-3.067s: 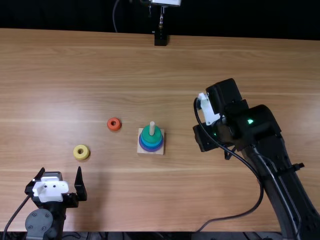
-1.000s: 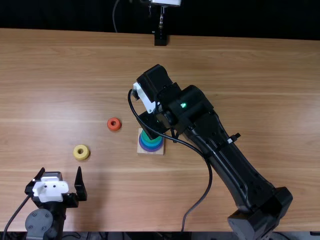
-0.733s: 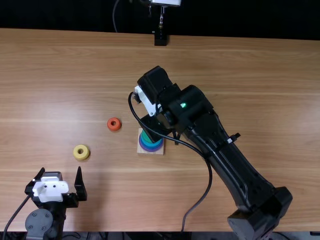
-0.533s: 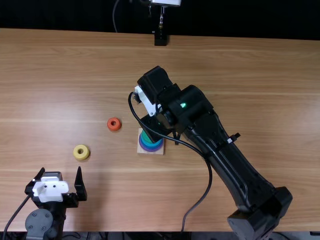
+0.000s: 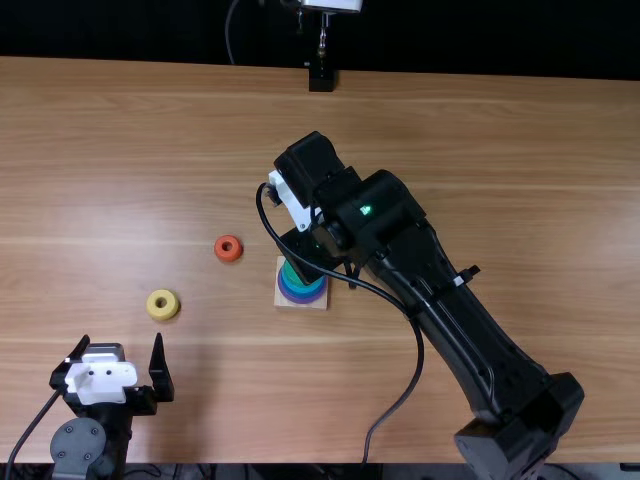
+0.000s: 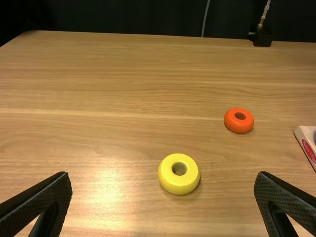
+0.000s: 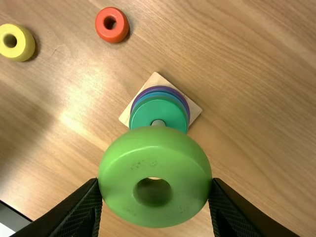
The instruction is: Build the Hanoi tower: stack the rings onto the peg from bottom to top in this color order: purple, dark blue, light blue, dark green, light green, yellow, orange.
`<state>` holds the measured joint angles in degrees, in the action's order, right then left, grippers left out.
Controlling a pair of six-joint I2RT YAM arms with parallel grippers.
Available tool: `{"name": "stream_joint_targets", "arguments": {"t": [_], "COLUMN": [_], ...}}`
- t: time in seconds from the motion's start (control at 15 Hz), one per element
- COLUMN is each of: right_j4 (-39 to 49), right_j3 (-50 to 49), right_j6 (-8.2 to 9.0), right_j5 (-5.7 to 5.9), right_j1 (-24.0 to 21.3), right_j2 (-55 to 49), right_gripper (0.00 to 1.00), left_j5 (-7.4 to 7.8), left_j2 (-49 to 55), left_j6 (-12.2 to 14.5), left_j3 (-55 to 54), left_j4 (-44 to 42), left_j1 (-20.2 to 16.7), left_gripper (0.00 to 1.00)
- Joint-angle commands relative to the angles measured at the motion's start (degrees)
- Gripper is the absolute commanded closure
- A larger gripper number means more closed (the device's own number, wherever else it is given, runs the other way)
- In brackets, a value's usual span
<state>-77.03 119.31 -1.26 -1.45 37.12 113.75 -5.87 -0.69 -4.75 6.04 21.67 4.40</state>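
In the top view my right gripper [image 5: 310, 255] is over the far side of the wooden base [image 5: 302, 306], which bears purple, dark blue or light blue, and dark green rings [image 5: 291, 274]. The right wrist view has my right gripper [image 7: 155, 190] shut on the light green ring [image 7: 153, 153], held above the dark green ring [image 7: 143, 112] and peg tip [image 7: 158, 122]. The yellow ring [image 5: 163, 305] and orange ring [image 5: 228, 248] lie on the table. My left gripper [image 5: 121, 340] stands open nearer than the yellow ring; the left wrist view shows this gripper [image 6: 163, 180] too.
The right forearm [image 5: 445, 290] spans the table from the near right towards the middle, with a looping black cable [image 5: 418, 365] beside it. A black stand [image 5: 321, 78] is at the table's far edge.
Since the earliest frame, my right gripper has swung left from right of the base to over it, now covering the peg in the top view. The left arm has kept still.
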Motion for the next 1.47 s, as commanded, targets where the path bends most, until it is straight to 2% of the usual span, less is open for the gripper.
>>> {"name": "stream_joint_targets", "arguments": {"t": [0.0, 0.6, 0.67, 0.8, 0.87, 1.27, 1.4], "right_j4": [0.09, 0.19, 0.09, -0.65, -0.55, 1.67, 9.47], "right_j3": [2.07, 4.09, 4.0, 3.65, 3.3, 4.18, 1.81], "right_j6": [0.1, 0.1, 0.2, -0.01, -0.11, -0.11, 0.1], "right_j5": [0.19, 0.29, 0.4, 1.66, 2.61, 2.61, 2.51], "right_j1": [0.84, 0.84, 0.84, 0.84, 0.84, 0.67, 0.23], "right_j2": [1.73, 3.93, 3.93, 3.93, 3.93, 3.49, 3.23], "right_gripper": [1.0, 1.0, 0.72, 0.0, 0.0, 0.0, 0.0], "left_j5": [-0.46, -0.46, -0.46, -0.46, -0.46, -0.46, -0.46], "left_j2": [0.69, 0.69, 0.69, 0.69, 0.69, 0.69, 0.69], "left_j6": [0.01, 0.01, 0.01, 0.01, 0.01, 0.01, 0.01], "left_j3": [-6.04, -6.04, -6.04, -6.04, -6.04, -6.04, -6.04], "left_j4": [4.91, 4.91, 4.91, 4.91, 4.8, 4.91, 4.8], "left_j1": [-0.01, -0.01, -0.01, -0.01, -0.01, -0.01, -0.01], "left_gripper": [0.0, 0.0, 0.0, 0.0, 0.0, 0.0, 0.0]}}
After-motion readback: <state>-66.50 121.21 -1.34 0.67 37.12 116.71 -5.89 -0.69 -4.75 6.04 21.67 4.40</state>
